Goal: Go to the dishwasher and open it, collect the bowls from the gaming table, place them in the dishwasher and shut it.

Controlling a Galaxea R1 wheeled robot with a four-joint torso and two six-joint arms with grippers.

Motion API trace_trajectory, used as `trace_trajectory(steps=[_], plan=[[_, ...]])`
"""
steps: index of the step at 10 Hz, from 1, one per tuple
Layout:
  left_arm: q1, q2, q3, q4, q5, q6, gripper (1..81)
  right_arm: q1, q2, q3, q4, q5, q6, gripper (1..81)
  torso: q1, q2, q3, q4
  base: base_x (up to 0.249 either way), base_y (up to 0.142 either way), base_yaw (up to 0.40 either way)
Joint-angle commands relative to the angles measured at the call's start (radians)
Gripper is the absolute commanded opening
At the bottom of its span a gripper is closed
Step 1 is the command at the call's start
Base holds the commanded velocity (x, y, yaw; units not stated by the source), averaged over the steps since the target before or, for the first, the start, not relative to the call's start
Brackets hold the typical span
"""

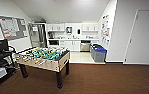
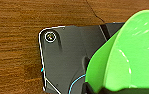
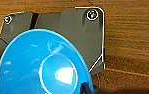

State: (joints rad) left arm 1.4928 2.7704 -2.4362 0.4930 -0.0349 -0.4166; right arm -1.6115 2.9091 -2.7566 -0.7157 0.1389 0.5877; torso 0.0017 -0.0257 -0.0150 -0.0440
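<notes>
A lime green bowl (image 2: 130, 55) hangs close to the left wrist camera above the brown wood floor, with my left gripper (image 2: 107, 89) shut on its rim. A blue bowl (image 3: 40, 65) hangs the same way in the right wrist view, my right gripper (image 3: 90, 89) shut on its edge. In the head view the gaming table (image 1: 55, 65), a table-football table with a green field, stands near on the left. The steel-fronted dishwasher (image 1: 85, 46) sits under the white counter at the far end of the room.
Grey bins with blue lids (image 1: 99, 53) stand along the right wall beside the kitchen's pale floor. A steel fridge (image 1: 37, 35) is at the back left. A dark chair and desk (image 1: 0, 53) crowd the left edge. A white door (image 1: 145, 37) is on the right.
</notes>
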Motion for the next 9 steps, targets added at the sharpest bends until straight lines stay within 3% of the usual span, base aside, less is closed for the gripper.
trace_trajectory(steps=[1,9], plan=[[-0.052,-0.026,0.005,-0.002,0.035,0.002,1.0,0.041,-0.012,-0.007,-0.010,-0.036,-0.003,1.0,0.000,0.000,0.000,0.000,0.090,0.000,0.000],[-0.052,-0.026,0.005,-0.001,0.035,0.004,1.0,0.043,-0.011,-0.007,-0.011,-0.036,-0.003,1.0,-0.002,-0.001,0.000,0.000,0.111,0.000,0.000]])
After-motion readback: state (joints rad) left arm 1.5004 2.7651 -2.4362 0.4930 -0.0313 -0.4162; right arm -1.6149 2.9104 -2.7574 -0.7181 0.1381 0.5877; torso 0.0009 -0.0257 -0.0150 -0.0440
